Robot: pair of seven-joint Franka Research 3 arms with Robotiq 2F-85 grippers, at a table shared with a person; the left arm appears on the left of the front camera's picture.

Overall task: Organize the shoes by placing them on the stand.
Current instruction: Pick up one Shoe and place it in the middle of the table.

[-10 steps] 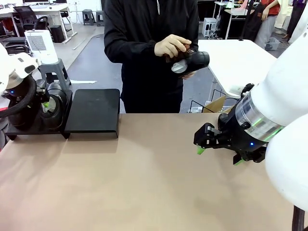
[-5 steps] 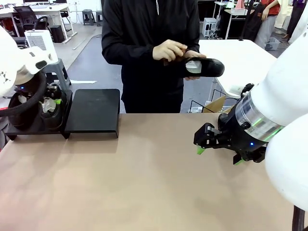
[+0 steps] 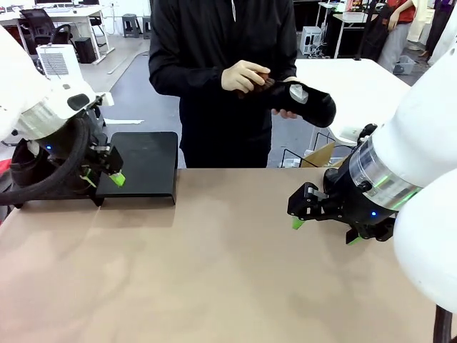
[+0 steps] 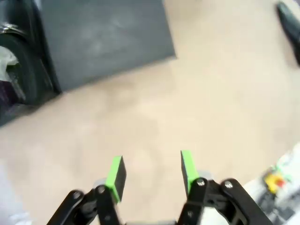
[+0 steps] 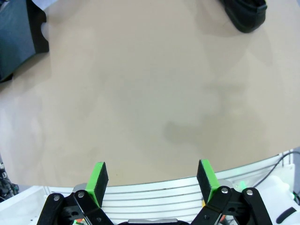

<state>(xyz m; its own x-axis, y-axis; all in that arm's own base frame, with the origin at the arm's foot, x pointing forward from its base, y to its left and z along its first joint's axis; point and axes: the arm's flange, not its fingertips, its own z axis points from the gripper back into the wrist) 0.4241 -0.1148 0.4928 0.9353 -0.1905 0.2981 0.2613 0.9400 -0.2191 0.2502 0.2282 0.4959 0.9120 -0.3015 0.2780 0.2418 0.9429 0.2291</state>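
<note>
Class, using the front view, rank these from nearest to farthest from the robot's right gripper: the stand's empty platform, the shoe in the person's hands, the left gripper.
From the right gripper:
1. The shoe, raised at the far side.
2. The stand's empty platform, far left.
3. The left gripper, at that platform's left edge.
</note>
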